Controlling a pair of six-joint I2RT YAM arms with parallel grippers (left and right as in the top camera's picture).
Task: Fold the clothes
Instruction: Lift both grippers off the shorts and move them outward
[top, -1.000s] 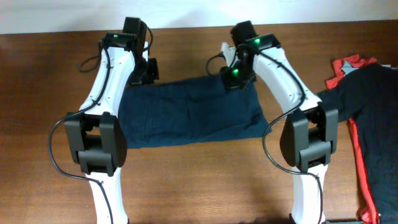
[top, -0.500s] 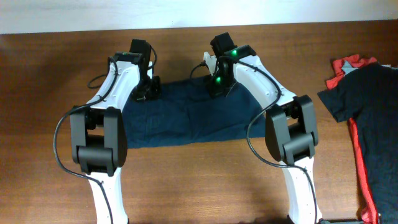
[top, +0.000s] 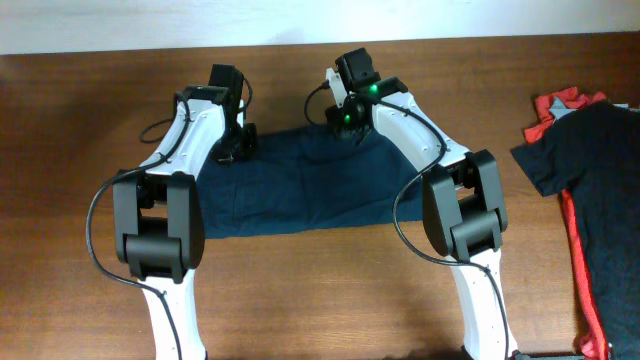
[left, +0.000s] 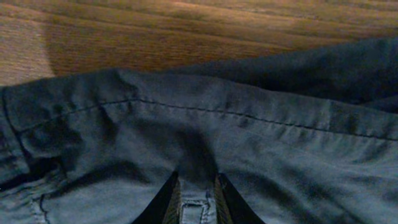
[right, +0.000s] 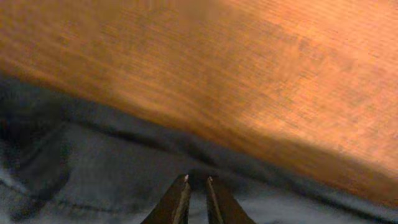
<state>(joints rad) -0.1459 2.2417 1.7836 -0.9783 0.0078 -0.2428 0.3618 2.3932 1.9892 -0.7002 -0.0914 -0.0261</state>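
The left end effector (left: 195, 182) is pinching the navy shorts (top: 300, 190) lying on the tabletop (top: 330, 300). The right end effector (right: 196, 182) is at their far edge, opening.

Both arms stretched forward — left end effector (top: 237, 143) and right end effector (top: 345, 120) pinched narrow.

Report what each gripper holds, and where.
The left gripper pinches the dark navy-blue fabric shorts along their far edge, on a stitched fold; the right gripper, blurred, is opening, apparently at the hem.
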